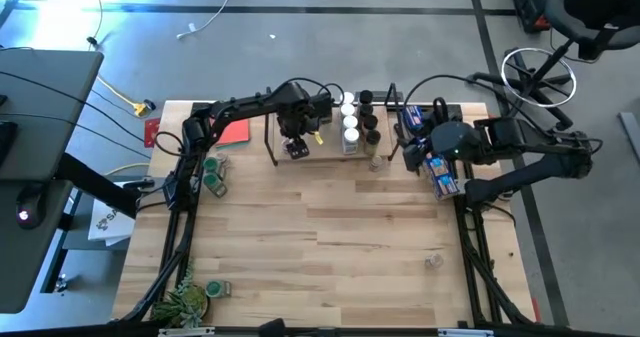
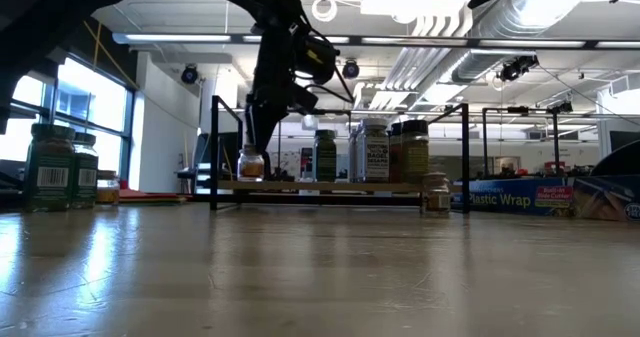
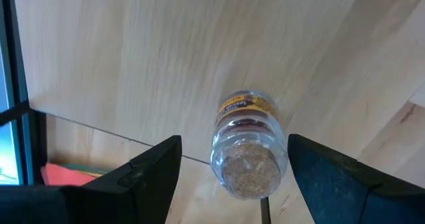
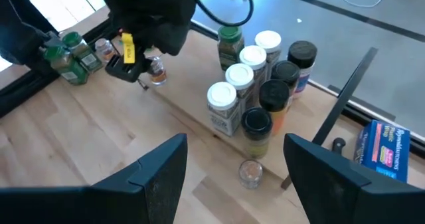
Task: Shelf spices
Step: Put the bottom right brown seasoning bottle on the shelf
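Observation:
The shelf (image 1: 322, 155) stands at the table's far side, a light board between black wire frames (image 2: 213, 152). Several spices (image 1: 352, 127) with white, black and green lids stand clustered on it. A small clear jar (image 3: 249, 164) with a cork-coloured top stands upright on the board's left part. My left gripper (image 1: 296, 149) points down over it, open, one finger on each side of the jar with a gap to both. My right gripper (image 4: 236, 143) hovers open at the shelf's right end, above the table, with nothing between its fingers.
A small jar (image 4: 250, 173) stands on the table in front of the shelf. Green-lidded jars (image 1: 213, 172) sit at the left edge. One jar (image 1: 433, 261) lies at the right and another (image 1: 218, 290) by the plant (image 1: 185, 302). Also there: a red card (image 1: 232, 132) and a blue packet (image 2: 510, 194).

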`<action>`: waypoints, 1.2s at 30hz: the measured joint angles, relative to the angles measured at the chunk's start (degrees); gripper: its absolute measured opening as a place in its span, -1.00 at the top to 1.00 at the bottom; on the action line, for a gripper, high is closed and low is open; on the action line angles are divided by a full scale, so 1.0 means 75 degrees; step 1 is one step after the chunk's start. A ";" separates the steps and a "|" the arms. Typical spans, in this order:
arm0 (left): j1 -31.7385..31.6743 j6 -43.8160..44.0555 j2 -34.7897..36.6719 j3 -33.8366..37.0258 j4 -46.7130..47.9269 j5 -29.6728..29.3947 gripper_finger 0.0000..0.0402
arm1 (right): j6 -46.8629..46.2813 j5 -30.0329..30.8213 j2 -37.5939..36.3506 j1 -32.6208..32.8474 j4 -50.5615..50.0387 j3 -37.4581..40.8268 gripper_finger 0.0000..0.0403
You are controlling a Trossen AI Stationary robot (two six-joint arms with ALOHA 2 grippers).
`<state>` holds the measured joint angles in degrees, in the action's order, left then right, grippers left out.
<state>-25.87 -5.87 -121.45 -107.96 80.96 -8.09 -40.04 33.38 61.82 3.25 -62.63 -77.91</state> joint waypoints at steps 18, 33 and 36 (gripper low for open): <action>-0.0059 -0.0436 -0.0338 -0.0003 0.0102 0.0120 -0.31 | 0.0063 -0.0115 0.0003 0.0000 -0.0003 0.0000 -0.22; -0.0482 -0.0882 -0.0337 -0.0003 -0.0290 -0.0583 0.05 | 0.0062 -0.0115 0.0003 0.0000 -0.0003 0.0000 -0.22; -0.0579 -0.1012 -0.0329 -0.0003 -0.0566 -0.0740 0.05 | 0.0004 -0.0112 0.0005 0.0000 -0.0003 -0.0003 -0.22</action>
<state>-30.21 -13.46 -123.92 -107.98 76.72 -13.64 -40.01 32.53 61.86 3.25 -62.65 -77.93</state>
